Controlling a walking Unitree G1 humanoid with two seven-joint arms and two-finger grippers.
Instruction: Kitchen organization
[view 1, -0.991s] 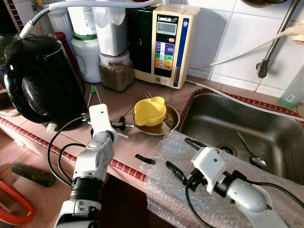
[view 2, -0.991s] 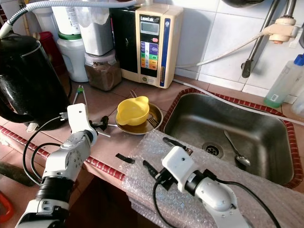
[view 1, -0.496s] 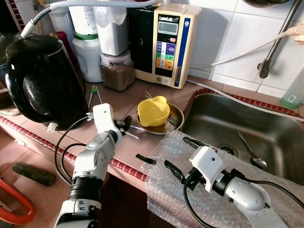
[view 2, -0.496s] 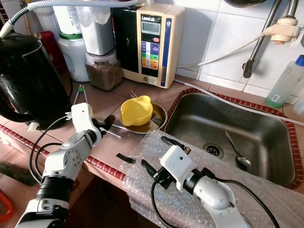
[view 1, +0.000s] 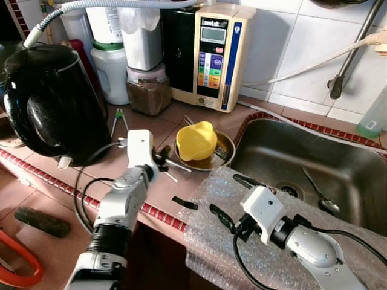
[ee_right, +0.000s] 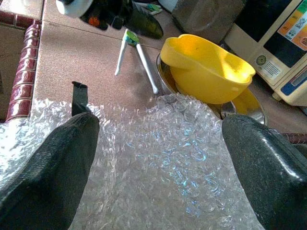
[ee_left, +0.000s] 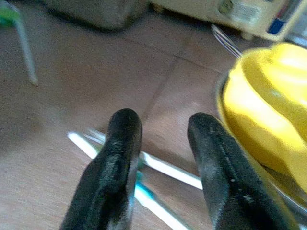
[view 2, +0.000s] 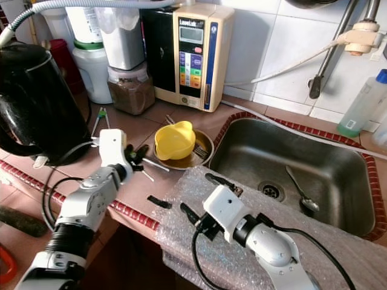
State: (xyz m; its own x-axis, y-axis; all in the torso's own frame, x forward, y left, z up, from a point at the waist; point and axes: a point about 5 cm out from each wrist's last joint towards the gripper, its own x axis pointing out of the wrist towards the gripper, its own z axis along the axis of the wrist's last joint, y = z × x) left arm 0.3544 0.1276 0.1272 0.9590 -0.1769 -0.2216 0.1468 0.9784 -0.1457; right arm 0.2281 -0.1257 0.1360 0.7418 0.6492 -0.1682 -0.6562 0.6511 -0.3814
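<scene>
Left gripper (ee_left: pixel 158 139): my fingers stand apart, empty, low over two white utensils (ee_left: pixel 158 167) on the counter (view 1: pixel 60 169), centre-left of the head view.
Right gripper (ee_right: pixel 158 158): spread wide, empty, over bubble wrap (ee_right: pixel 158 182), lower middle.
Targets: utensils just beside the metal plate (view 1: pixel 227 145) carrying a yellow bowl (view 1: pixel 196 140).
Risk: thin flat handles; closing may pinch one alone or skid them toward the plate.
Risk, second: my far finger sits near the bowl; overshooting could nudge it.
Edges: red tile counter lip below; sink (view 1: pixel 314 163) to the right.
Open room: bare counter between kettle (view 1: pixel 51 103) and plate.
</scene>
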